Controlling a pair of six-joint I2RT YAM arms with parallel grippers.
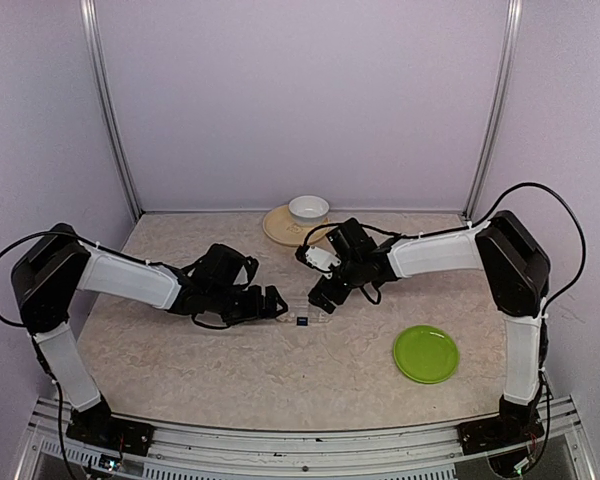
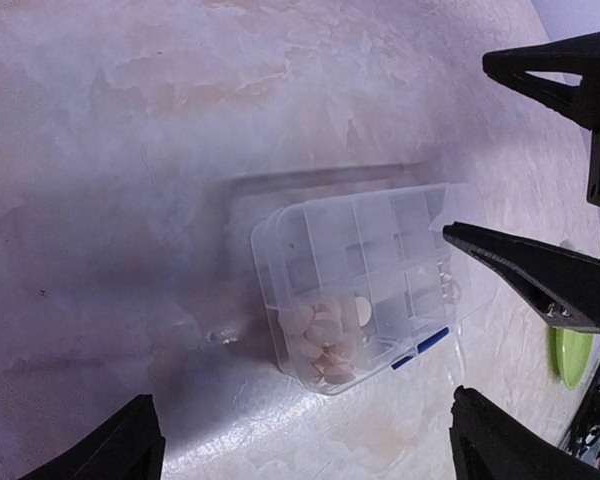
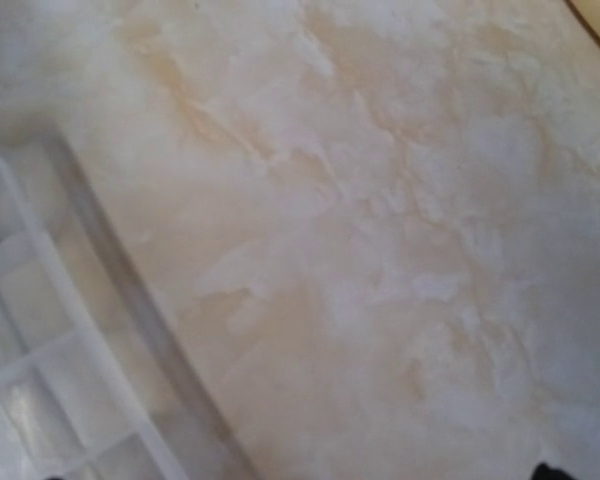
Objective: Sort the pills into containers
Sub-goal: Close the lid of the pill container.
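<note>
both spread wide and empty, left gripper [image 1: 275,305] and right gripper [image 1: 320,297] are flanking the pill box [image 2: 370,280]; pinching single pills [image 2: 325,340] needs gentleness.

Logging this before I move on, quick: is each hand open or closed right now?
Left hand: open, holding nothing.
Right hand: open, holding nothing.

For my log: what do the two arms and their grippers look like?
The left arm and right arm have white links between bulky black joints, with black cables looping out. The left gripper and right gripper have black, pointed fingers.
</note>
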